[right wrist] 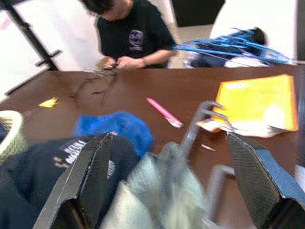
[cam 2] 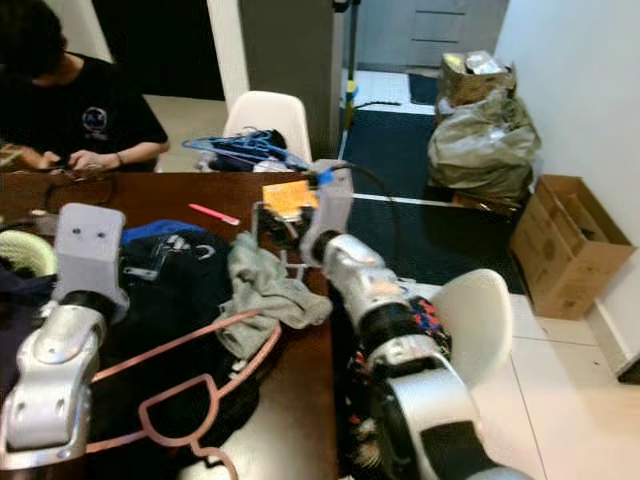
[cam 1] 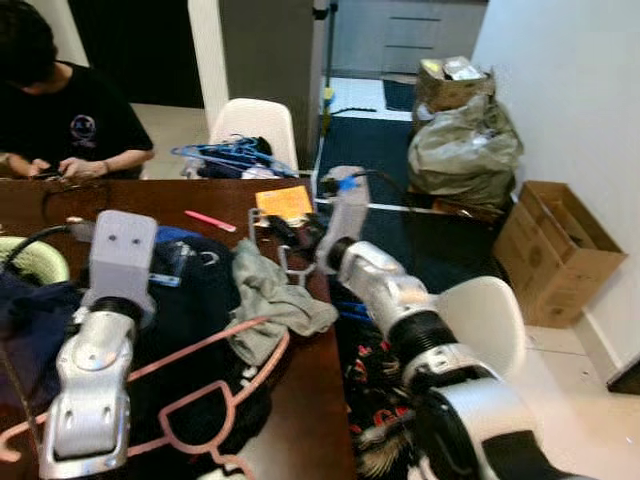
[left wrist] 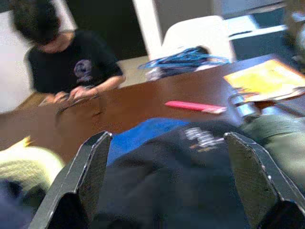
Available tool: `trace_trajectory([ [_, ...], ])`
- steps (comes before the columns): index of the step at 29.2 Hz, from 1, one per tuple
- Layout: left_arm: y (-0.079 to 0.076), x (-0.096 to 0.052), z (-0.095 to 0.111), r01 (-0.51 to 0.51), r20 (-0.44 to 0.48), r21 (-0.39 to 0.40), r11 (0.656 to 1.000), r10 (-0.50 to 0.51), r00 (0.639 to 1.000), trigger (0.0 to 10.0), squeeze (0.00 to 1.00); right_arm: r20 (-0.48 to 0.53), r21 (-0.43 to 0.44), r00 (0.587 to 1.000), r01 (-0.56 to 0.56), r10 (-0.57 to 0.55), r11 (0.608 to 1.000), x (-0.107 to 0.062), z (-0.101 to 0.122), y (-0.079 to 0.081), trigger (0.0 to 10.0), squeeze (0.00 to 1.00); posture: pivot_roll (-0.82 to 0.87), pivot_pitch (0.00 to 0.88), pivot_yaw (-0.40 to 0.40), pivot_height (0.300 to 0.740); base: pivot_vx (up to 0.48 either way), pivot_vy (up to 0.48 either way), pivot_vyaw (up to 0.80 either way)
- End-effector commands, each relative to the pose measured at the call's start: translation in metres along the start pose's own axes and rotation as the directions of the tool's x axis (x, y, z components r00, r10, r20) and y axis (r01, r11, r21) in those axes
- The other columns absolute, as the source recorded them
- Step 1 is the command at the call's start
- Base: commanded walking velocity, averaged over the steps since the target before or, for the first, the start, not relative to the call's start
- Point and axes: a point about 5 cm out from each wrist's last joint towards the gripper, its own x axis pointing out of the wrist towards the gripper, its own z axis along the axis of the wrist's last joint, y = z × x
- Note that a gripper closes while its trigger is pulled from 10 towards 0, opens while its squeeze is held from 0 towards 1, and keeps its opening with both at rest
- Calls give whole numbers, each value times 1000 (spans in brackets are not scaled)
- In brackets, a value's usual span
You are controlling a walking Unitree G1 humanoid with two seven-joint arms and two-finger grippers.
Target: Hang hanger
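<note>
1. A pink hanger (cam 1: 215, 385) is lying flat near the front edge of the dark wooden table (cam 1: 300, 420), resting partly on a heap of black clothing (cam 1: 190, 330); its hook is pointing toward the robot, between the two forearms.
2. A grey-green cloth (cam 1: 268, 300) is lying crumpled just beside the hanger's far end, overlapping the black heap; a white hanger (right wrist: 202, 119) is poking up through it.
3. The left gripper (left wrist: 167, 181) is hovering above the black clothing with its two fingers spread wide and nothing between them; a blue garment (left wrist: 138, 133) is lying just beyond it.
4. The right gripper (right wrist: 167, 181) is reaching over the grey-green cloth near the table's right edge; its fingers are standing wide apart, closing on nothing.
5. Farther back, a pink pen (cam 1: 210, 221) and an orange folder (cam 1: 284, 202) are lying on the table; a bundle of blue hangers (cam 1: 232, 155) is sitting on a white chair (cam 1: 255, 122) behind it.
6. A person in a black shirt (cam 1: 60, 115) is sitting at the far left corner, hands on the table; a second white chair (cam 1: 490, 320), a cardboard box (cam 1: 555, 250) and stuffed bags (cam 1: 462, 135) are standing to the right.
</note>
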Motion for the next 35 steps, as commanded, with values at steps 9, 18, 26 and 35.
trace_trajectory([
  [9, 4, 1, -13, -15, -22, -44, 999, 14, 1000, 10000, 0, 29, 2, 998, 53, -53, 999, -11, 2, -14, 10000, 0, 157, 0, -18, 740, 0, 0, 784],
  [18, 4, -3, -14, 11, -23, -100, 995, -13, 1000, 10000, 0, 17, -43, 988, 155, -155, 987, -10, 0, -18, 10000, 0, 157, 0, -12, 740, 0, -51, 404],
  [26, 16, -1, -13, -42, -18, -91, 995, 41, 999, 10000, 0, -23, -115, 991, 130, -133, 985, -4, -4, -8, 10000, 0, 160, 0, -18, 740, 0, -290, 0],
  [35, 17, -2, -17, -69, -28, -84, 994, 67, 997, 10000, 0, -188, -238, 979, 28, -75, 971, 9, -26, 19, 10000, 0, 159, 0, -29, 740, 0, 0, 0],
])
